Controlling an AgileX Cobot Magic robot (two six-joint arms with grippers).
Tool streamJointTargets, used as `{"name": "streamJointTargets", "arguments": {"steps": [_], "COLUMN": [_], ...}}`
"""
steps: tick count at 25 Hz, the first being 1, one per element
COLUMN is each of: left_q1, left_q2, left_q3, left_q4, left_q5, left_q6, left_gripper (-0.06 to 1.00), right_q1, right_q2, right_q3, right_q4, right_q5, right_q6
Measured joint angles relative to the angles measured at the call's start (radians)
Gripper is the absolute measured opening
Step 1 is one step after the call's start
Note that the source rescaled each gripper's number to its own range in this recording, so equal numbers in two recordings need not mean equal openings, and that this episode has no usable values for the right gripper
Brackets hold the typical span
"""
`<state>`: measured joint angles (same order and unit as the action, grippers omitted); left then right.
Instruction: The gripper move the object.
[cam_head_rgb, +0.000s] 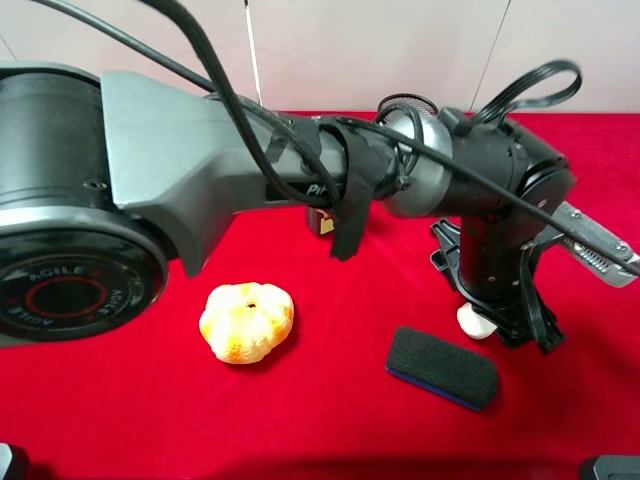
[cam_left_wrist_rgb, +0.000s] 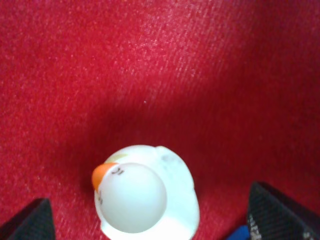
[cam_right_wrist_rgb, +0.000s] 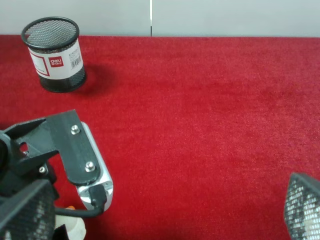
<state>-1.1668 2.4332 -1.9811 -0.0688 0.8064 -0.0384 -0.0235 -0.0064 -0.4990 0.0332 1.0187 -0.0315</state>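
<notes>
The small white duck (cam_head_rgb: 474, 322) with an orange beak sits on the red cloth (cam_head_rgb: 330, 420). My left gripper (cam_head_rgb: 500, 318) reaches across to the right side and points straight down over it. In the left wrist view the duck (cam_left_wrist_rgb: 145, 200) lies between the two dark fingertips (cam_left_wrist_rgb: 30, 220), which stand wide apart and do not touch it. My left gripper (cam_left_wrist_rgb: 155, 217) is open. My right gripper (cam_right_wrist_rgb: 164, 207) is open and empty, high over the cloth. It looks toward the left gripper's body (cam_right_wrist_rgb: 75, 150), and a bit of the duck (cam_right_wrist_rgb: 70, 227) shows beside it.
An orange-and-white pumpkin-like lump (cam_head_rgb: 246, 321) lies left of the middle. A black eraser with a blue base (cam_head_rgb: 442, 367) lies just in front of the duck. A black mesh pen cup (cam_right_wrist_rgb: 53, 54) stands at the back, partly behind the left arm (cam_head_rgb: 404, 106).
</notes>
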Motion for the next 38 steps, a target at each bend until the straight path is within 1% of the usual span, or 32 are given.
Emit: {"name": "streamJointTargets", "arguments": {"steps": [10, 11, 14, 15, 19, 24, 27, 30, 32, 38], "left_q1": [0.007, 0.007, 0.015, 0.021, 0.04, 0.054, 0.054, 0.054, 0.054, 0.062], "left_q2": [0.0, 0.0, 0.0, 0.0, -0.007, -0.044, -0.068, -0.095, -0.113, -0.154], "left_q3": [-0.182, -0.182, -0.231, -0.257, -0.277, -0.281, -0.281, -0.281, -0.281, -0.282], "left_q4": [0.001, 0.001, 0.001, 0.001, 0.001, 0.027, 0.042, 0.05, 0.069, 0.078], "left_q5": [0.24, 0.24, 0.323, 0.375, 0.386, 0.387, 0.387, 0.387, 0.387, 0.387], "left_q6": [0.002, 0.002, 0.006, 0.006, 0.007, 0.011, 0.012, 0.017, 0.026, 0.038], "left_gripper": [0.58, 0.58, 0.58, 0.58, 0.6, 0.76, 0.81, 0.84, 0.86, 0.92], "right_q1": [0.0, 0.0, 0.0, 0.0, 0.0, 0.0, 0.0, 0.0, 0.0, 0.0], "right_q2": [0.0, 0.0, 0.0, 0.0, 0.0, 0.0, 0.0, 0.0, 0.0, 0.0], "right_q3": [0.0, 0.0, 0.0, 0.0, 0.0, 0.0, 0.0, 0.0, 0.0, 0.0], "right_q4": [0.0, 0.0, 0.0, 0.0, 0.0, 0.0, 0.0, 0.0, 0.0, 0.0], "right_q5": [0.0, 0.0, 0.0, 0.0, 0.0, 0.0, 0.0, 0.0, 0.0, 0.0], "right_q6": [0.001, 0.001, 0.001, 0.001, 0.001, 0.001, 0.001, 0.001, 0.001, 0.001]}}
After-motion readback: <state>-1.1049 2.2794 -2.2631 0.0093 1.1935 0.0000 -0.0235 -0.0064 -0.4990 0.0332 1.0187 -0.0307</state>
